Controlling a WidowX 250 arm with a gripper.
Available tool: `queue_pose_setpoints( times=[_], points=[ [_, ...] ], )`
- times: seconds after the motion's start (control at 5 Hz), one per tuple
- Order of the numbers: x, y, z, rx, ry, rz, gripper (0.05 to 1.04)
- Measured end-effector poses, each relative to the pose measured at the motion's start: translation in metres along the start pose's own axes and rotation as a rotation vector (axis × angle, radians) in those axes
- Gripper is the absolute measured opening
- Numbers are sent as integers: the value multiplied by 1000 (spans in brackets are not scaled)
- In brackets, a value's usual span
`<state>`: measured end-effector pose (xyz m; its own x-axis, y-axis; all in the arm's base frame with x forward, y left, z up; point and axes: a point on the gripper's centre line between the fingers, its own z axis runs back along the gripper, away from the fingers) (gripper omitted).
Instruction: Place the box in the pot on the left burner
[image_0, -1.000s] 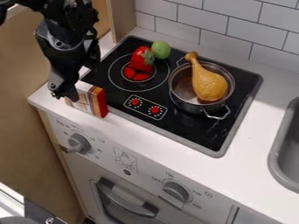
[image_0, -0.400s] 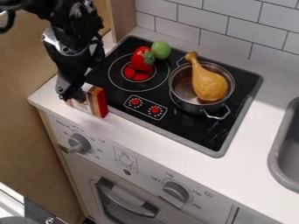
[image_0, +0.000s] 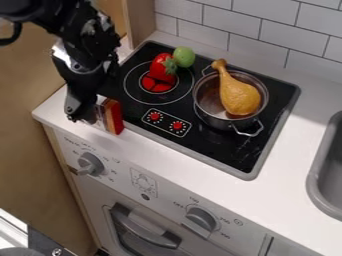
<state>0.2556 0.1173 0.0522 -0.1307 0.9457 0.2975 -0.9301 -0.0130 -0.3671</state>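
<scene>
The red, white and tan rectangular box (image_0: 114, 117) stands on the white table (image_0: 189, 151) at the tip of the black metal pincer (image_0: 85, 111), whose opening I cannot tell, and the round silver metal pot (image_0: 212, 119) sits well apart from it

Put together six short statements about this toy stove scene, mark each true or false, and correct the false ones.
1. The drumstick rests in the pot. True.
2. The box is inside the pot. False: it stands on the counter, beside the cooktop.
3. The gripper is at the box. True.
4. The pot stands on the left burner. False: it stands on the cooktop's right side.
5. A red toy lies over the left burner, next to a green one. True.
6. The green toy is in the pot. False: it is outside.
</scene>
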Motion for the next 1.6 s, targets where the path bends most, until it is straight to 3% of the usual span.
queue_pose_setpoints(
  times=[0.4, 0.6, 0.8, 1.0, 1.6],
  points=[
    [0, 9, -6, -12, 5, 4, 975],
    [-1, 14, -8, -18, 17, 10, 797],
    [-1, 19, -9, -9, 37, 11, 478],
    [0, 22, -7, 11, 35, 8, 351],
    [9, 3, 20, 42, 9, -43, 351]
  ],
)
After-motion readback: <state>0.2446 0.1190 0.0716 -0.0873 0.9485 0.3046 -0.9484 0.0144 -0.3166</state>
